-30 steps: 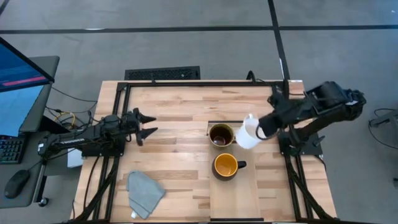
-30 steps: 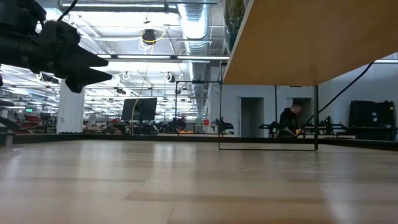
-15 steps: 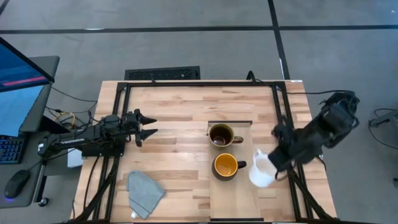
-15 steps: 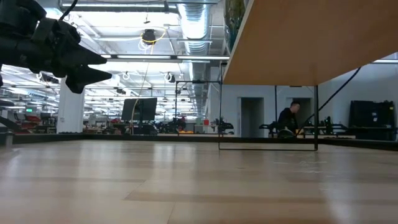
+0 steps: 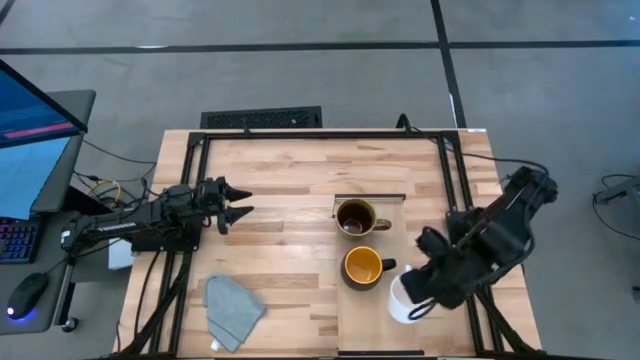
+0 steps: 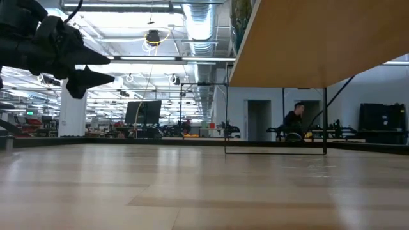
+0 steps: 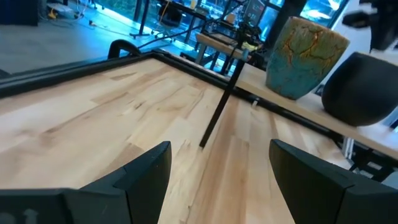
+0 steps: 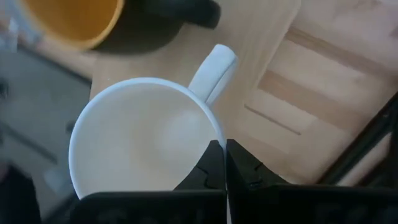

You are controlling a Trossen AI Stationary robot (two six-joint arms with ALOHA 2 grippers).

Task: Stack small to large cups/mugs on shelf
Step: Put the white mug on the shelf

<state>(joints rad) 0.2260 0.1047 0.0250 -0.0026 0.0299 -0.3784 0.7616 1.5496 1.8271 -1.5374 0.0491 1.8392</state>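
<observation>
A striped wooden bench [image 5: 280,170] carries a pale shelf [image 5: 375,305], on which a brown mug [image 5: 354,217] and a yellow mug [image 5: 364,267] are lined up. At 4 o'clock, a white mug [image 5: 403,299] is held over the shelf's edge, apparently for placing, its rim pinched by the closed right end effector [image 8: 222,165]. The left end effector [image 5: 236,201] waits, spread and empty, at 9 o'clock.

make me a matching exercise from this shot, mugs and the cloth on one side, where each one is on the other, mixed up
Match each thing to its place.

Things:
1. white mug
2. yellow mug
3. brown mug
4. cloth

Places:
A. on the shelf, at its far end
B. on the tabletop, near the front left corner
C. held by the right gripper over the shelf's right edge
D. on the shelf, just in front of the brown mug

Pairs: 1-C, 2-D, 3-A, 4-B
</observation>
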